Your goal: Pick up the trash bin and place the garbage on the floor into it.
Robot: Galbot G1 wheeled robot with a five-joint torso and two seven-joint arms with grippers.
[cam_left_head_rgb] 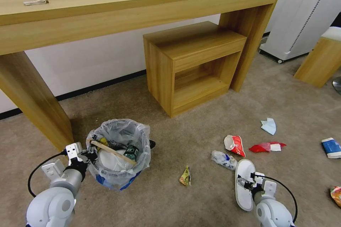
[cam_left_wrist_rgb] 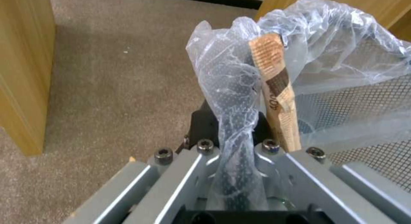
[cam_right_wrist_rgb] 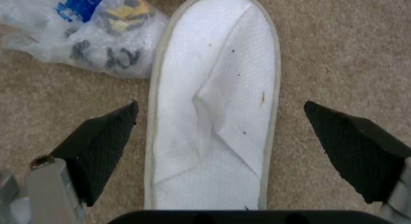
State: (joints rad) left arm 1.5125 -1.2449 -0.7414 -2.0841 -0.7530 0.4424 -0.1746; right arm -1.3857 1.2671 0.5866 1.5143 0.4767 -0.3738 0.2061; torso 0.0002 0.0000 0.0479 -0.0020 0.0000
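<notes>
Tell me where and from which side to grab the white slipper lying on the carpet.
Grip the white slipper across its narrow width, near mid-length, coming straight down from above. It lies flat on the carpet, sole down, so a side approach looks unworkable. The right gripper hangs open above it, a finger on each long edge. Stay clear of the crumpled plastic bag lying against the toe end.
</notes>
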